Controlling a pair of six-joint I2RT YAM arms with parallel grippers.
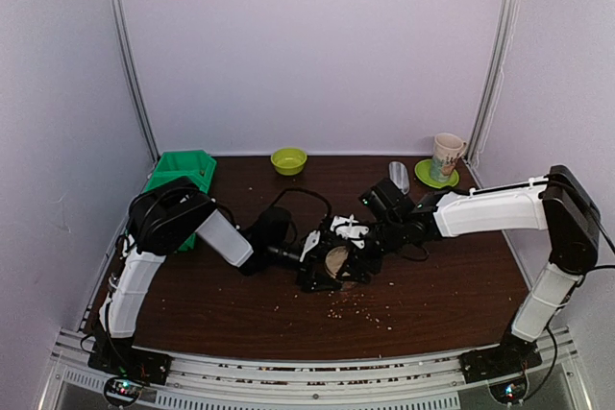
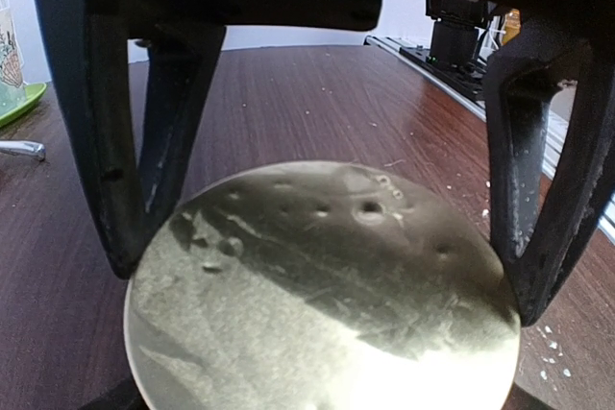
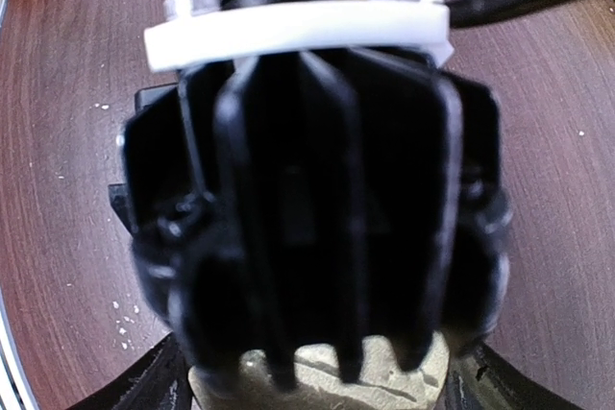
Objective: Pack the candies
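Fingers of your left gripper [image 2: 332, 280] clamp a round pale-gold disc [image 2: 322, 324] by its two edges, at the middle of the table [image 1: 452, 285]. Your right gripper [image 3: 317, 393] stands wide on both sides of the same disc; whether it presses, I cannot tell. Candies are hidden in every view.

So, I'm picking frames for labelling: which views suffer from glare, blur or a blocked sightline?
Left wrist: glare blows out the lower edge of the round metal disc, and dark shadow covers its upper half. Right wrist: a black ribbed housing sits too close, blurred, blocking most of the table. Top external: evenly lit, sharp enough, though the crumbs are barely resolved.
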